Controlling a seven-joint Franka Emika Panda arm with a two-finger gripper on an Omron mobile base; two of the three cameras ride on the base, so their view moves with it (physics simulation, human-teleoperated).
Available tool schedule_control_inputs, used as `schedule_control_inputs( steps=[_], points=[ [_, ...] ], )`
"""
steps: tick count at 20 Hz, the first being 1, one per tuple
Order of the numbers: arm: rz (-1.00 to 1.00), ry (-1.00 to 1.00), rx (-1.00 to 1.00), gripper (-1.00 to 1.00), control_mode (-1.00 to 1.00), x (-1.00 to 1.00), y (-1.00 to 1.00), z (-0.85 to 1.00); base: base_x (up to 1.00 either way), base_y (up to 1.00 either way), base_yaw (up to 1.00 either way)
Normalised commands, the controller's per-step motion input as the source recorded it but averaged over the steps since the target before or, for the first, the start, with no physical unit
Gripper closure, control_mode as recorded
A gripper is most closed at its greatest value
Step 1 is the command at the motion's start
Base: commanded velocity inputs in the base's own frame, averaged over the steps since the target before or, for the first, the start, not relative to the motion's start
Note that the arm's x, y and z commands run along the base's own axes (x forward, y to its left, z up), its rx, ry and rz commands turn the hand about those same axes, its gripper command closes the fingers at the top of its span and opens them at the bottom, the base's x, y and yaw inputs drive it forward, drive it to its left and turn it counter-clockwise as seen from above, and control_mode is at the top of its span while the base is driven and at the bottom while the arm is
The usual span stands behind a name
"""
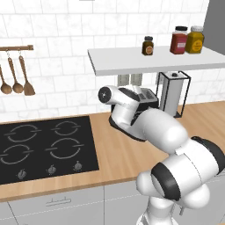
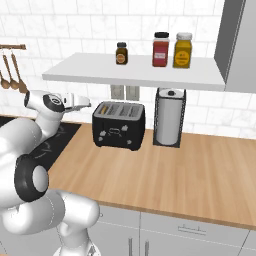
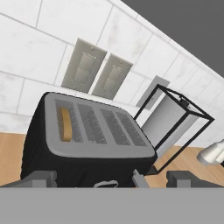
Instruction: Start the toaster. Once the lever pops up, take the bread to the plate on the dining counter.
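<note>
Left base view: I am seeing my arm covering most of the toaster (image 1: 148,97) at the back of the wooden counter (image 1: 118,158), just left of the paper towel stand (image 1: 173,93).

Right base view: I am watching the toaster (image 2: 119,125) sitting beside the stand.

Hand view: I am looking down on the slots, the bread (image 3: 65,124) sitting in the leftmost one, my gripper (image 3: 113,178) standing with its jaws spread wide and holding nothing.
</note>
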Motion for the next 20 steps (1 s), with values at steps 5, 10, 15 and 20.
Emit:
schedule_control_inputs(
  steps=[5, 10, 15, 20],
  points=[
    [0.00, 0.00, 0.00, -1.00, -1.00, 0.00, 0.00, 0.00, 0.00, 0.00, 0.00],
    [0.00, 0.00, 0.00, -1.00, -1.00, 0.00, 0.00, 0.00, 0.00, 0.00, 0.00],
    [0.00, 0.00, 0.00, -1.00, -1.00, 0.00, 0.00, 0.00, 0.00, 0.00, 0.00],
    [0.00, 0.00, 0.00, -1.00, -1.00, 0.00, 0.00, 0.00, 0.00, 0.00, 0.00]
  ],
)
